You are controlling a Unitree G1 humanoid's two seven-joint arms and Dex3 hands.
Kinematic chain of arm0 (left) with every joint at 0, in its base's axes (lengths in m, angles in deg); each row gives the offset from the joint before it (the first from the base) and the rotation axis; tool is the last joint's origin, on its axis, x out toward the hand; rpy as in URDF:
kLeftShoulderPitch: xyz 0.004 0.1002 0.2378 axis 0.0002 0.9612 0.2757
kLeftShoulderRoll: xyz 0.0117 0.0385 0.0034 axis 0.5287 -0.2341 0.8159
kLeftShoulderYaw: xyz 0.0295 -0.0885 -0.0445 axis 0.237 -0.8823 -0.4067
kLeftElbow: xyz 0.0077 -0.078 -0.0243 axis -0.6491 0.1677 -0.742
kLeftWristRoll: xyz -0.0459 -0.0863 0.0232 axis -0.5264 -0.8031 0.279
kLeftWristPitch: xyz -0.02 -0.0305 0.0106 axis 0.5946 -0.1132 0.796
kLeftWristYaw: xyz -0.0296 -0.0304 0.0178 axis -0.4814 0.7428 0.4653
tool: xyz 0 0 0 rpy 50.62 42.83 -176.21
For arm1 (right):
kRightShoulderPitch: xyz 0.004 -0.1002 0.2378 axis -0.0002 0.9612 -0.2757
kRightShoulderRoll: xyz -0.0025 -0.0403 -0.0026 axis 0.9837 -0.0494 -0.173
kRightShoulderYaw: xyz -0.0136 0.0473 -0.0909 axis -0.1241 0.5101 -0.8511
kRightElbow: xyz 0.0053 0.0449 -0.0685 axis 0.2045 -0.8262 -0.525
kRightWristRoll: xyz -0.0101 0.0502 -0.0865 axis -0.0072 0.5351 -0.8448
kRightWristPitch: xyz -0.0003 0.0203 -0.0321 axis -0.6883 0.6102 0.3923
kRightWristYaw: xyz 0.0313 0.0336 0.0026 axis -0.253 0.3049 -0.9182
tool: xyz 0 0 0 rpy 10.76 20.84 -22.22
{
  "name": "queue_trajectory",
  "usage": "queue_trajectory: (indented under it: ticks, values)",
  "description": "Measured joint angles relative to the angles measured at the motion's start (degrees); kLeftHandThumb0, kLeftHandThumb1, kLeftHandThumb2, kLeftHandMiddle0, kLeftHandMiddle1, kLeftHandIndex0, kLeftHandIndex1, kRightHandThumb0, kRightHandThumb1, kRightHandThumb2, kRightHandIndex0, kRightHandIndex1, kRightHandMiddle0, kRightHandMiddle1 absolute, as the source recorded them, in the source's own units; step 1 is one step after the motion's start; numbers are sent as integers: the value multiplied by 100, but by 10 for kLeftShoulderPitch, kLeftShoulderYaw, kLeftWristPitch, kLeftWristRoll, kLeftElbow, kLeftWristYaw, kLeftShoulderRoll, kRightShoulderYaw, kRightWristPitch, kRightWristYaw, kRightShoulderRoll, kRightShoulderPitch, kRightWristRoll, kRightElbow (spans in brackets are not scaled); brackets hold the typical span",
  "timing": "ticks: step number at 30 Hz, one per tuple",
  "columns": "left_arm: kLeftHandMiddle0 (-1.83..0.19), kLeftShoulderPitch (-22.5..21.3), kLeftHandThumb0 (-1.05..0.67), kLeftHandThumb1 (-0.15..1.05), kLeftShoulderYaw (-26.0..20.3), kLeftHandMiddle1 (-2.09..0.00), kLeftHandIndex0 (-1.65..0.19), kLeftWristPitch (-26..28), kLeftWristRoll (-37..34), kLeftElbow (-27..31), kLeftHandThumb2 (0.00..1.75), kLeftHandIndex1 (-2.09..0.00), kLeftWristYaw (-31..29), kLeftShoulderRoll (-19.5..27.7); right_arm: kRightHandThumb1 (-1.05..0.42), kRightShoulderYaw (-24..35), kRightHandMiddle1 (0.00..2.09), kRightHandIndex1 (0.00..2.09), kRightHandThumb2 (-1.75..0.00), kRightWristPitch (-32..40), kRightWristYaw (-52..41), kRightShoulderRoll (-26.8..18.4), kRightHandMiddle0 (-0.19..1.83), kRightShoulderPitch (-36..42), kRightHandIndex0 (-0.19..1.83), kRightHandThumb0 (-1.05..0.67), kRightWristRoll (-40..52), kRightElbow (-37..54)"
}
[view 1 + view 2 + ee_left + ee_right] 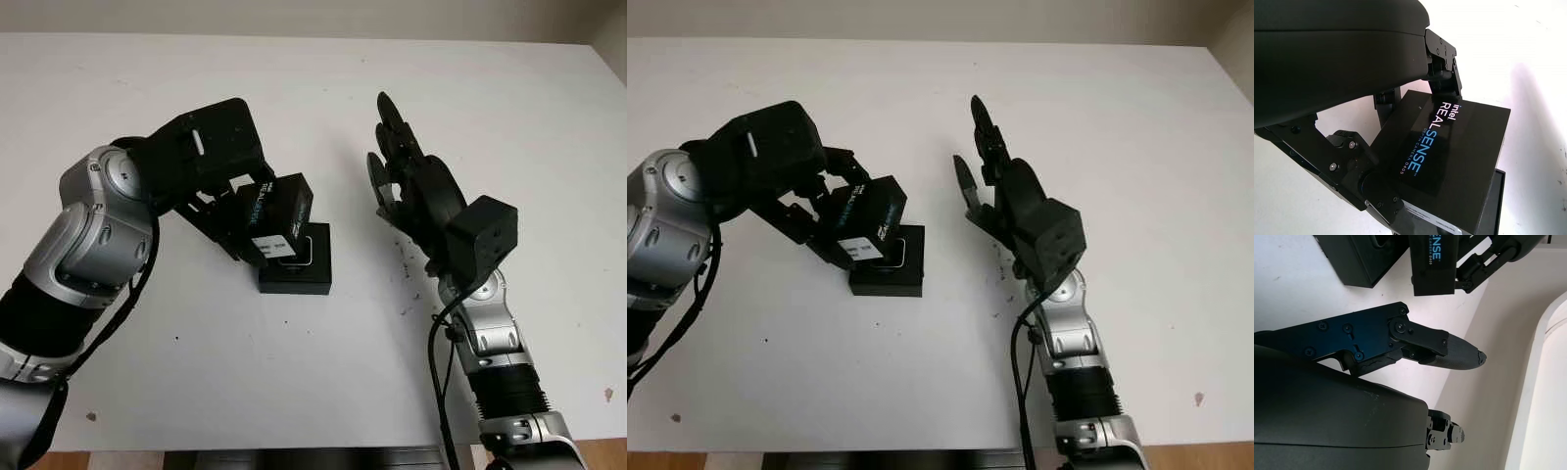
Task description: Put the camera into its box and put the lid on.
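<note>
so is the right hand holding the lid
No, the left hand grips the lid above the box; the right hand is open.

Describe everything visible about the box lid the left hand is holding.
The lid is a glossy black rectangular cover, printed "intel REALSENSE" with smaller blue lettering and a white label on one side. The left hand grips it by its edges, tilted, above the open black box on the white table. Whether it touches the box can't be told.

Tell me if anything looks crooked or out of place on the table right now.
The lid, gripped by the left hand, sits tilted over the box and overhangs one edge instead of lying square on it. The right hand is open, off to the side. A few dark specks dot the table.
</note>
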State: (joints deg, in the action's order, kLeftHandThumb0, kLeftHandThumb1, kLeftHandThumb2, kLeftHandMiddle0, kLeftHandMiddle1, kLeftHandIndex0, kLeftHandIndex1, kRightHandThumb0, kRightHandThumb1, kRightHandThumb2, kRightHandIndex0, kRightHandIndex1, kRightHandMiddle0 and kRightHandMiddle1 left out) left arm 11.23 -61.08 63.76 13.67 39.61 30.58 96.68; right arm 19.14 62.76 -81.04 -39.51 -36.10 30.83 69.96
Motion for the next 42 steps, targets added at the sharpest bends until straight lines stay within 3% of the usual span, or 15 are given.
queue_trajectory:
  ticks: [11,17,36,39,42]
  values:
    - [-38,-1,-16,95,15,-159,-29,73,-20,5,5,-161,-14,-6,-105,0,7,6,-64,-4,6,2,-4,0,-5,-64,-2,-1]
    - [-43,0,-17,94,11,-162,-33,48,-43,15,5,-163,-2,-7,-105,-1,7,6,-63,-7,6,5,-4,0,-5,-65,-2,-1]
    - [-42,6,-18,94,23,-155,-29,60,-59,37,5,-160,21,-1,-105,-5,6,5,-65,-7,9,9,-5,1,-7,-62,-2,-1]
    - [-41,6,-20,95,29,-155,-23,64,-56,42,6,-153,22,2,-105,-5,6,6,-65,-7,11,9,-5,2,-6,-62,-4,-1]
    - [-14,1,-26,95,48,-145,5,79,-46,53,5,-130,20,7,-105,-5,6,6,-65,-7,11,9,-5,2,-6,-61,-3,-1]
